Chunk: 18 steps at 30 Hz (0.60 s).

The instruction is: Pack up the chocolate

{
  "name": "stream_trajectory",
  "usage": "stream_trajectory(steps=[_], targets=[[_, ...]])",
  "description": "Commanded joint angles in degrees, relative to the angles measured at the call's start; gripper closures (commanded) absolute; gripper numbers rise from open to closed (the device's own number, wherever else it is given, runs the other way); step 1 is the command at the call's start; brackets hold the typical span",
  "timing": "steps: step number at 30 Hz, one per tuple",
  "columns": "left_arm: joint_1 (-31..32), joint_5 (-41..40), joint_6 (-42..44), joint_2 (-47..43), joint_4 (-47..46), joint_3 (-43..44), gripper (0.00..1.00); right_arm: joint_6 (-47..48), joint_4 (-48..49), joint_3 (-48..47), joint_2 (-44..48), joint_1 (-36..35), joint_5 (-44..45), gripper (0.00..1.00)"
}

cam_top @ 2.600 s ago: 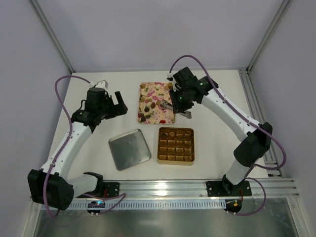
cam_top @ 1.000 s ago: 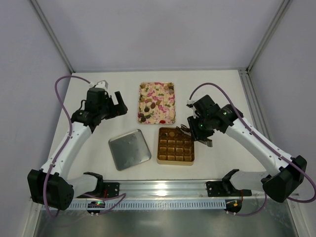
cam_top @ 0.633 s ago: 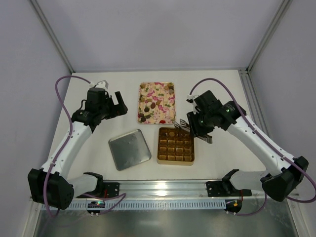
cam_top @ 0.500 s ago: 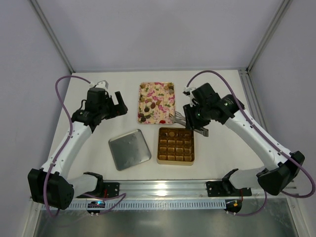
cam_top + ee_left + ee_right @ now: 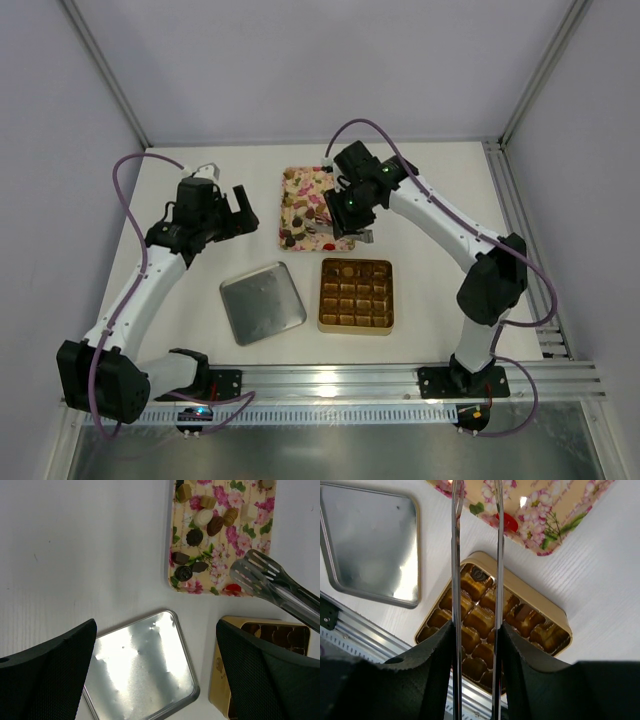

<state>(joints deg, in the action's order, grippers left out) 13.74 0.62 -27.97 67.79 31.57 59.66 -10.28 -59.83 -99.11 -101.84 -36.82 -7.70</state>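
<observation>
The lid (image 5: pixel 145 665) lies between the left fingers (image 5: pixel 45 665); beyond their tips sits the tray (image 5: pixel 255 530), chocolate (image 5: pixel 195 536) on it; the box (image 5: pixel 270 629) lies partly behind one of them; tongs (image 5: pixel 270 582) run between the right fingers (image 5: pixel 432 655), tips over the tray's corner.

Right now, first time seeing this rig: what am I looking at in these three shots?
A left arm and a right arm are bolted at the near edge of a white table. The wide picture comes from a fixed camera above and behind them. The other two come from a camera on each wrist, so the black shapes there are that arm's own fingers. On the table: a floral tray of loose chocolates, a gold box with cells, a silver lid. The right pincer is shut on metal tongs, tips at the tray's near right corner. The left pincer is open and empty.
</observation>
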Motion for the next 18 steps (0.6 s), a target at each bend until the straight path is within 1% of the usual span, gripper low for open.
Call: stream_trajectory(steps=[1,6,18], targets=[[-0.11,-0.18,0.98,0.24,-0.37,1.60,0.00,2.37,-0.10,-5.65,-2.82,-0.80,-0.12,0.57],[-0.11,-0.18,0.98,0.24,-0.37,1.60,0.00,4.13,-0.99,-8.29,-6.96,-1.68,0.23,0.57],[-0.11,-0.10,0.98,0.06,-0.37,1.51,0.00,5.36,-1.86,-10.05,-11.53,-3.79,1.99,0.57]])
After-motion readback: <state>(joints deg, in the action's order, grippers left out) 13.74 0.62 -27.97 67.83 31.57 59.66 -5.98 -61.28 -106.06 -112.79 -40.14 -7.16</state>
